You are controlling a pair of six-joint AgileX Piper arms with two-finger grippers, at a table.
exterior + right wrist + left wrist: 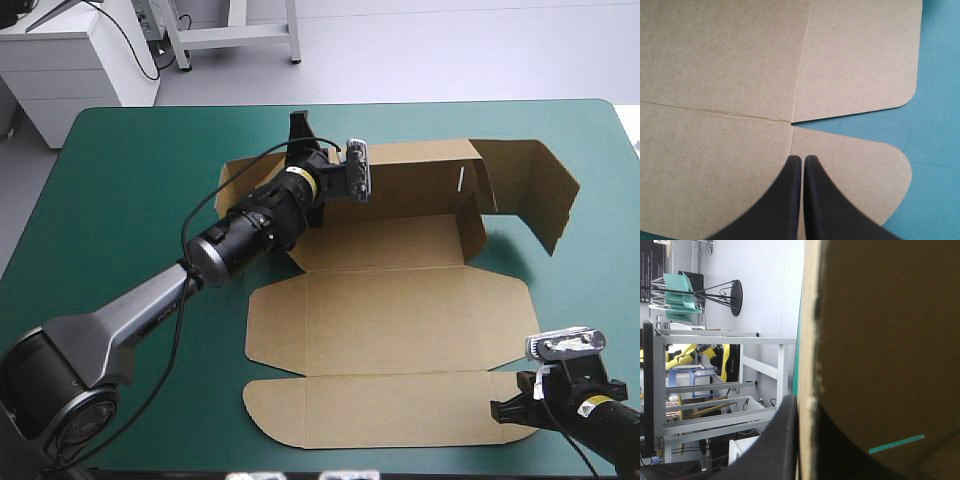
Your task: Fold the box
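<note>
The brown box (390, 330) lies near the middle of the teal-green table, its large panels flat. Its far wall (420, 170) stands raised, and a side flap (540, 195) stands up at the far right. My left gripper (300, 125) is at the far wall's left end, shut on the box. In the left wrist view the board's edge (807, 340) runs between the black fingers (777, 445). My right gripper (497, 408) is shut at the box's near right corner. Its tips (802, 159) lie over the rounded flap (865, 170), holding nothing.
Bare teal-green cover (130, 200) stretches left of the box and along the near edge (180, 440). The table's right edge (625, 150) is close behind the raised side flap.
</note>
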